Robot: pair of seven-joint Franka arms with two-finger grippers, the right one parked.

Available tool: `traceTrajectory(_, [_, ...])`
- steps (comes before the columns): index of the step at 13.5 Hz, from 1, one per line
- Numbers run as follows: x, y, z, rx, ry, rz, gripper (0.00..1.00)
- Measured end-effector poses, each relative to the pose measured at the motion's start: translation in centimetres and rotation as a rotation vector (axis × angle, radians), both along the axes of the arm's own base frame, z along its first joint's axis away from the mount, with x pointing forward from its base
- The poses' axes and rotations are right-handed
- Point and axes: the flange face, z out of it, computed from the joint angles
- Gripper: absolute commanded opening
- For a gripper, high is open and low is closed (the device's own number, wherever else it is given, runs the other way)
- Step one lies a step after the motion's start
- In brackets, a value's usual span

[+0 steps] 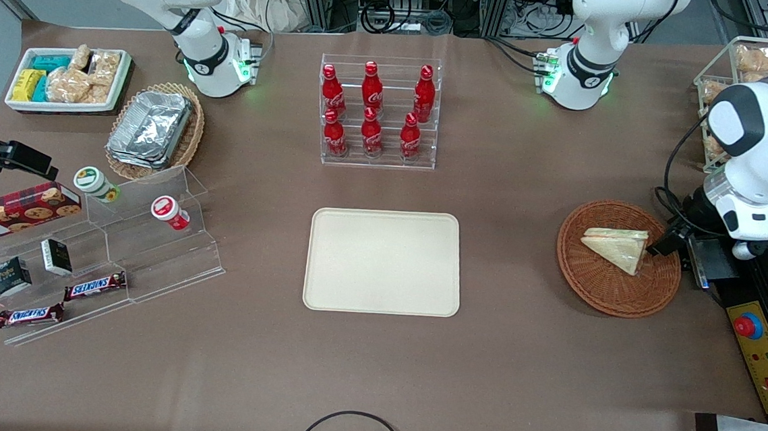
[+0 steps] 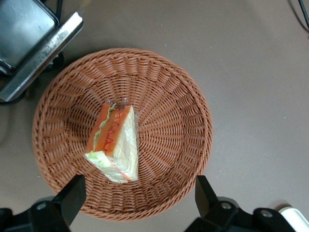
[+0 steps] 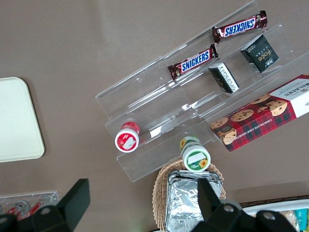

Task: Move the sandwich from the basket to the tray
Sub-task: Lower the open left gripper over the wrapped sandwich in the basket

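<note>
While the tray (image 1: 383, 261) sits bare at the table's middle, your sandwich (image 1: 617, 245) lies wrapped in the basket (image 1: 615, 292), off at the tray's three o'clock toward the working arm's end. Your gripper (image 2: 137, 195) hangs above the basket with fingers (image 2: 72, 195) spread wide, holding nothing. By my reading nothing is done yet: descend, grasp, lift, carry and set down all remain.
</note>
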Motion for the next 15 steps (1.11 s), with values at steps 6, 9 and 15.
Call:
traceTrajectory(6, [-1.5, 0.3, -4.3, -0.005, -0.047, 0.059, 1.00])
traceTrajectory(9, [-1.4, 0.5, -6.6, -0.013, -0.039, 0.083, 1.00])
traceTrajectory(15, [-1.5, 0.7, -9.0, -0.042, -0.005, 0.128, 1.00])
